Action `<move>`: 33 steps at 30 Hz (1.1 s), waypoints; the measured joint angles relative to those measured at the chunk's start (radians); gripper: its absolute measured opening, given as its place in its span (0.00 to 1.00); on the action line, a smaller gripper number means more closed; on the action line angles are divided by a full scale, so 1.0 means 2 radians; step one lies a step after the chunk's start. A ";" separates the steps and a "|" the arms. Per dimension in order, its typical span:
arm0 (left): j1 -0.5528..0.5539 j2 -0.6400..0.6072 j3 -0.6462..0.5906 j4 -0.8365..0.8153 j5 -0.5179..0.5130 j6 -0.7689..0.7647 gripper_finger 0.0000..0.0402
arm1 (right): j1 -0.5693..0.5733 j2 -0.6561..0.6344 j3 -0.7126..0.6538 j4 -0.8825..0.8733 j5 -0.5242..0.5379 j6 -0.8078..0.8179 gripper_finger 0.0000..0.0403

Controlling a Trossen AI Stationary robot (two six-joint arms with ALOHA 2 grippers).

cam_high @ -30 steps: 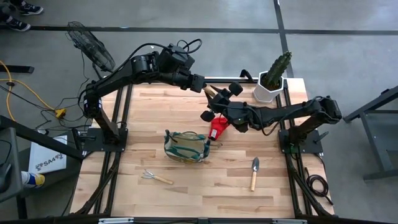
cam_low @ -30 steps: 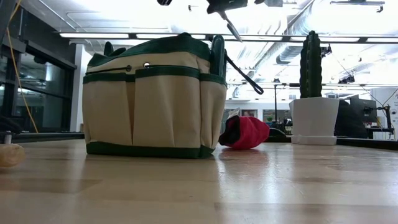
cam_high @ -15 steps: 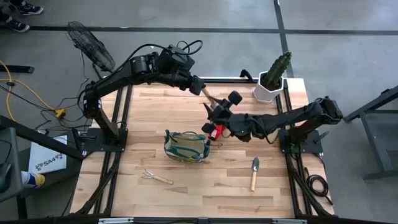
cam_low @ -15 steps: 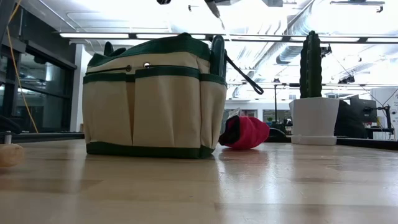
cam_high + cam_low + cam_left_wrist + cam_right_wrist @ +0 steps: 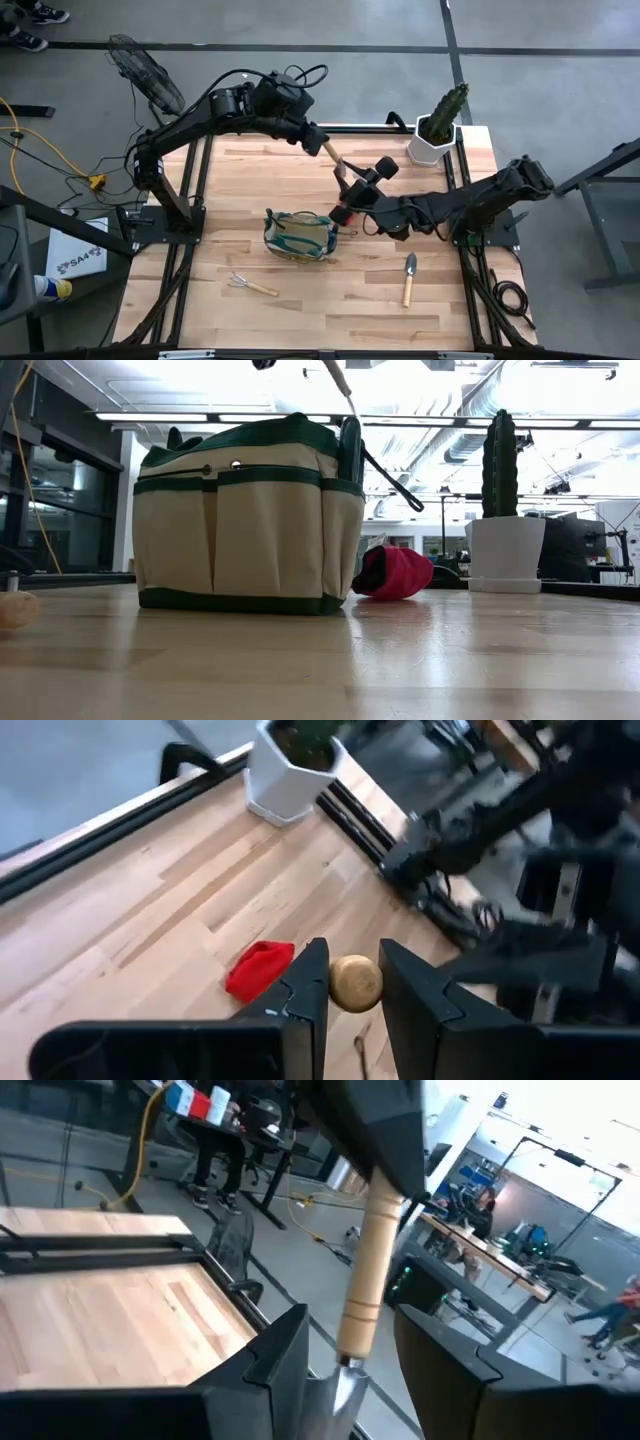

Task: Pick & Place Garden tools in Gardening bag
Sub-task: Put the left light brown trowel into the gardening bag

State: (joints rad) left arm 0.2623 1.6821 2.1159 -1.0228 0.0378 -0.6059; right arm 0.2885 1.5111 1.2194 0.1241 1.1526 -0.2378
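Note:
A wooden-handled trowel (image 5: 336, 164) hangs in the air over the table's far middle. My left gripper (image 5: 322, 146) is shut on its handle end. My right gripper (image 5: 347, 192) is open; its fingers stand on either side of the trowel's metal neck (image 5: 338, 1372), and I cannot tell whether they touch it. The tan and green gardening bag (image 5: 300, 235) stands upright on the table and also shows in the low view (image 5: 245, 520). The red glove (image 5: 395, 572) lies beside the bag, partly under my right arm. A hand rake (image 5: 250, 285) and a second trowel (image 5: 409, 278) lie near the front. My left gripper pinches the round free end of the trowel's wooden handle (image 5: 355, 982) between its two fingers. The fingers come from the table's far left, slanting down, along the handle. The trowel is lifted clear and slants down toward the right arm, blade end lowest.
A green cactus in a white pot (image 5: 438, 128) stands at the far right corner and shows in the low view (image 5: 503, 500). Dark handles (image 5: 390, 480) stick out of the bag's side pocket. Bare wood lies between the rake and the second trowel.
My right gripper has moved toward the table's near edge, down along the trowel and away from my left gripper, so more of the wooden handle shows between them. My left gripper has kept its hold on the handle end.

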 joint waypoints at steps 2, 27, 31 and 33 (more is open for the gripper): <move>0.000 -0.004 0.000 -0.002 0.022 0.039 0.16 | 0.004 -0.009 0.000 -0.010 -0.005 0.022 0.35; -0.094 -0.093 0.000 -0.221 0.151 0.436 0.16 | 0.023 -0.084 0.000 -0.173 -0.146 0.277 0.35; -0.131 -0.096 0.000 -0.252 0.137 0.456 0.16 | 0.023 -0.084 0.000 -0.173 -0.146 0.275 0.35; -0.149 -0.095 0.000 -0.263 0.125 0.464 0.16 | 0.023 -0.084 0.000 -0.175 -0.146 0.274 0.35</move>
State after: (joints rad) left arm -0.0363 1.4930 2.1159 -1.5485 0.2888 0.3223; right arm 0.3340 1.3437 1.2194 -0.2253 0.8600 0.3111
